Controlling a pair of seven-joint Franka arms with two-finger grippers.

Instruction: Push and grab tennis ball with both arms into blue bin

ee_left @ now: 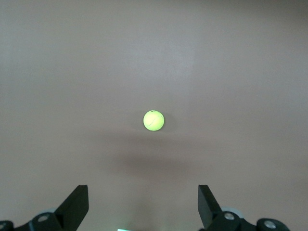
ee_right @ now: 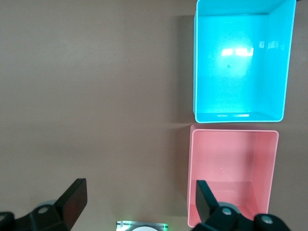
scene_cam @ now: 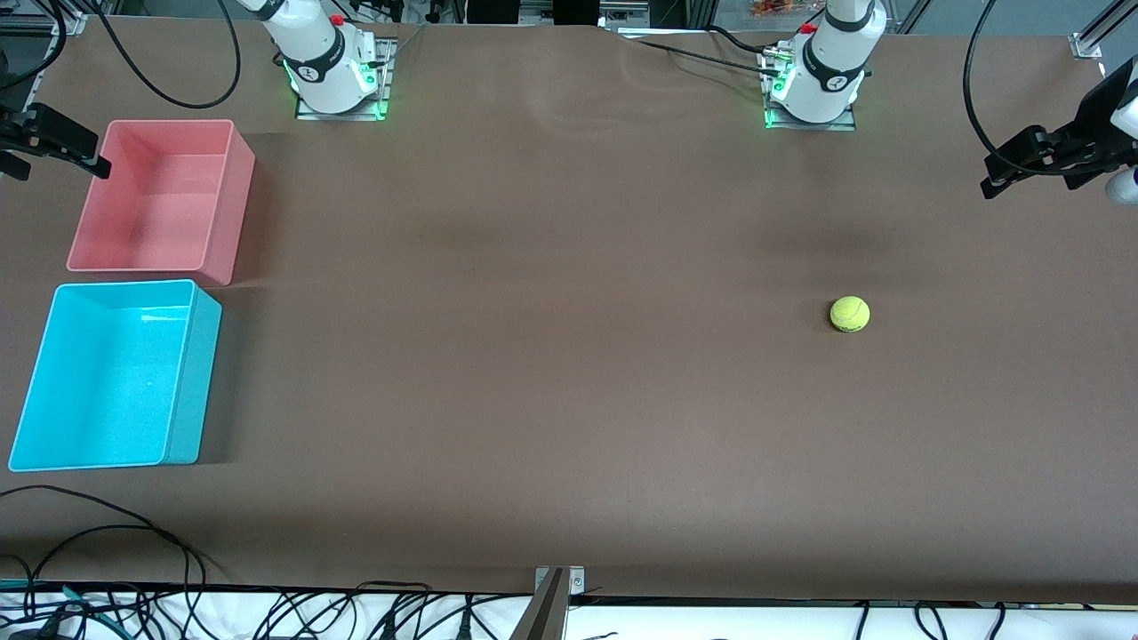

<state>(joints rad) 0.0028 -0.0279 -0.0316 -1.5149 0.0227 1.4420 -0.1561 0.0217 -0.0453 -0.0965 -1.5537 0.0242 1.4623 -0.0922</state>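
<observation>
The right gripper (ee_right: 137, 202) is hanging released above the pink bin (scene_cam: 160, 197). The blue bin (scene_cam: 116, 378) is sitting just beside it, nearer the front camera. The tennis ball (scene_cam: 850, 314) is lying on the worktop (scene_cam: 533, 356), toward the left arm's end. The left gripper (ee_left: 143, 207) is hovering released above it.

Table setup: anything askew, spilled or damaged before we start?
Nothing stands out. The tennis ball sits alone on the brown table toward the left arm's end. The blue bin and pink bin stand upright and empty, side by side at the right arm's end. Only a slight ripple in the table cover between the arm bases.
</observation>
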